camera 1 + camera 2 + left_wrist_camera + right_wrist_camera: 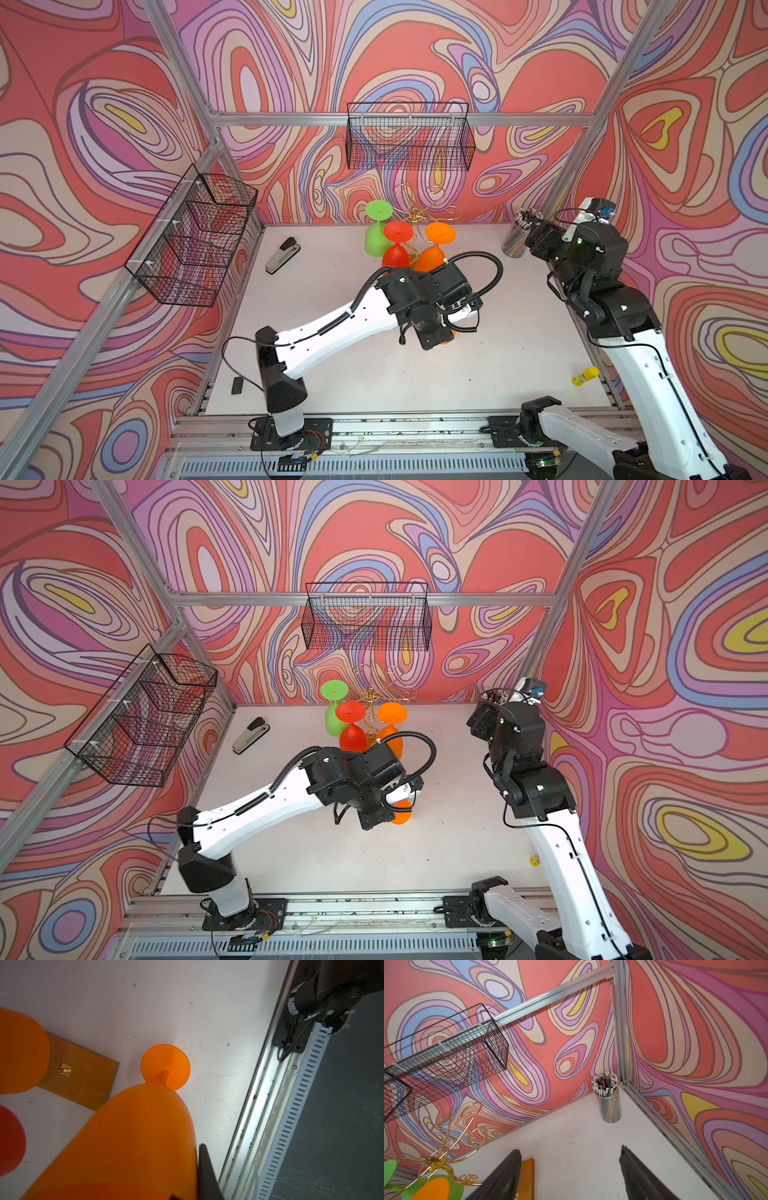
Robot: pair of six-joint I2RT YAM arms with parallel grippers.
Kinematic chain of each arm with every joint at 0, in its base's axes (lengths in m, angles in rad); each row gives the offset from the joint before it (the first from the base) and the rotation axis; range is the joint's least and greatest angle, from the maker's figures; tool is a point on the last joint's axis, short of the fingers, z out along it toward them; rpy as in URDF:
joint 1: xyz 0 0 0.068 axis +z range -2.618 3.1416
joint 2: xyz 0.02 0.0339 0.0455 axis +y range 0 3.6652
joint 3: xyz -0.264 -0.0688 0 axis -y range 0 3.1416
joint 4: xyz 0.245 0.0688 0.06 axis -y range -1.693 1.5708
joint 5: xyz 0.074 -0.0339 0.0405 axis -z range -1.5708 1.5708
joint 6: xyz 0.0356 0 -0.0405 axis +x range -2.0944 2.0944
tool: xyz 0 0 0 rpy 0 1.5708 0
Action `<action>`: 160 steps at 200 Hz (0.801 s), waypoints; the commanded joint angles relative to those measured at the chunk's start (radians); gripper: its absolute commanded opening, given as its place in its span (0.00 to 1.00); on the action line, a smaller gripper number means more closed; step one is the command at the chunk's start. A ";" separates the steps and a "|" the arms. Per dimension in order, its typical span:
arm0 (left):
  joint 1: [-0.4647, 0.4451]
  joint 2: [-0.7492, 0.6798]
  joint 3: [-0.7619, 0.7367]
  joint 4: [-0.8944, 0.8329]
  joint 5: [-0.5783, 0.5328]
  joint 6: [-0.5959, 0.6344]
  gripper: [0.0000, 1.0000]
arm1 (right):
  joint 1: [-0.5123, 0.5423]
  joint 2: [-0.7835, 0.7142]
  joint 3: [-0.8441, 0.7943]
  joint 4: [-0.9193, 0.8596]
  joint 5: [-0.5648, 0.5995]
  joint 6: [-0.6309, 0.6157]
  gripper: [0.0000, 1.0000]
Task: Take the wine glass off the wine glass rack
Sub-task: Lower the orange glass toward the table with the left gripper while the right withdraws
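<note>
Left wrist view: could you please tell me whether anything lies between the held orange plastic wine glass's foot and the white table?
Nothing visible does. The held orange plastic wine glass points its round foot at bare white table; the amber wooden rack base lies beside the foot, apart.

The left arm (332, 328) and right arm (640, 365) are wearing white shells and black joints; a ribbed black cable (496, 266) is looping off the left; the right gripper (570, 1149) is showing black fingers (506, 1178).

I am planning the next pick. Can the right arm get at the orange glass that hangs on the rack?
Probably yes. The right gripper is open and empty, and the hanging orange glass is on the side of the rack nearest it, with only bare table between.
</note>
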 commanded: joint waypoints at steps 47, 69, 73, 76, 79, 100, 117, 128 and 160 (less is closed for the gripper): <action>-0.034 0.259 0.192 -0.162 -0.043 0.072 0.00 | -0.004 -0.008 -0.053 0.017 0.085 -0.041 0.80; -0.035 0.298 0.214 -0.172 -0.037 0.082 0.00 | -0.005 -0.008 -0.061 0.029 0.097 -0.049 0.80; -0.035 0.307 0.222 -0.175 -0.037 0.084 0.00 | -0.003 -0.006 -0.062 0.031 0.097 -0.051 0.80; -0.035 0.315 0.229 -0.178 -0.038 0.083 0.00 | -0.005 -0.004 -0.063 0.032 0.098 -0.051 0.81; -0.035 0.321 0.236 -0.181 -0.040 0.083 0.00 | -0.004 -0.003 -0.064 0.033 0.099 -0.050 0.81; -0.036 0.359 0.279 -0.194 -0.042 0.089 0.00 | -0.004 -0.002 -0.066 0.041 0.098 -0.049 0.82; -0.034 0.381 0.306 -0.205 -0.026 0.103 0.00 | -0.004 -0.006 -0.070 0.045 0.108 -0.054 0.82; -0.035 0.398 0.325 -0.216 -0.035 0.110 0.00 | -0.005 -0.010 -0.072 0.044 0.126 -0.057 0.82; -0.035 0.427 0.363 -0.235 -0.060 0.130 0.00 | -0.005 -0.054 -0.109 0.077 0.179 -0.061 0.83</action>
